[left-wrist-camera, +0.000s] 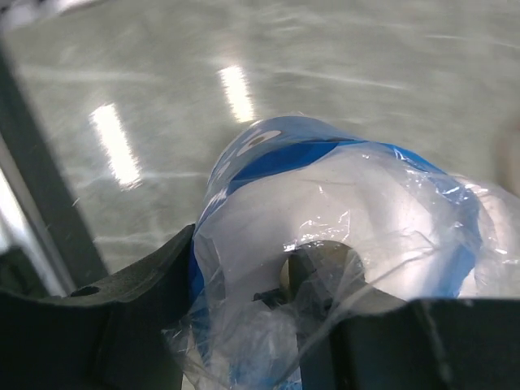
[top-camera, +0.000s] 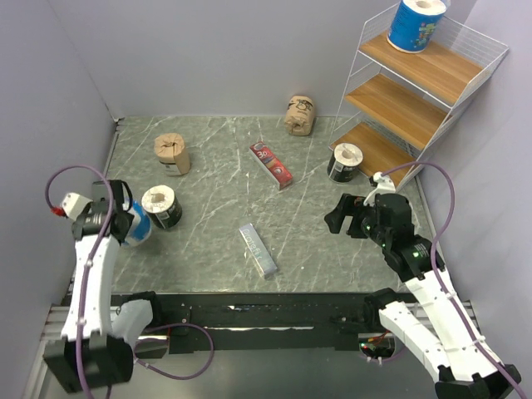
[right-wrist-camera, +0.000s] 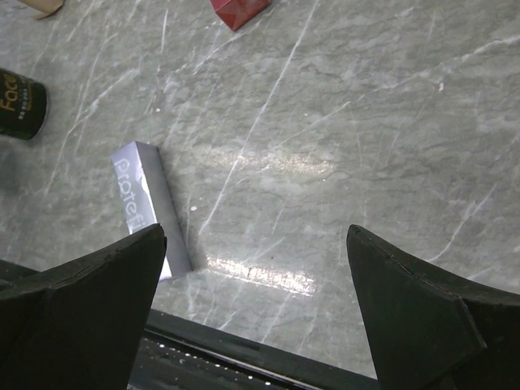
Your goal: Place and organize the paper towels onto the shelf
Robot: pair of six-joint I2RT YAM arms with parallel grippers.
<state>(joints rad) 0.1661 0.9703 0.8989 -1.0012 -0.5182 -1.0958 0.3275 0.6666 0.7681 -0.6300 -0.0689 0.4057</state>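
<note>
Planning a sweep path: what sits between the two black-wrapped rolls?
The flat red packet lies roughly midway between the left black roll and the black roll by the shelf; the top view shows it.

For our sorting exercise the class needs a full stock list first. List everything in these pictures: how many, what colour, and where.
blue roll: two, blue printed wrap; one on the top tier of the shelf, one in the left gripper.
black roll: two, black wrap; one on the table beside the held roll, one at the shelf's lowest tier.
tan roll: two, brown paper; both towards the table's back.
red packet: one, red, mid-table.
grey bar: one, silver-grey, front middle.
shelf: one, white wire with three wooden tiers, back right.
table: one, grey-green marbled.
left gripper: one, black, closed on a blue roll.
right gripper: one, black, open, empty.
</note>
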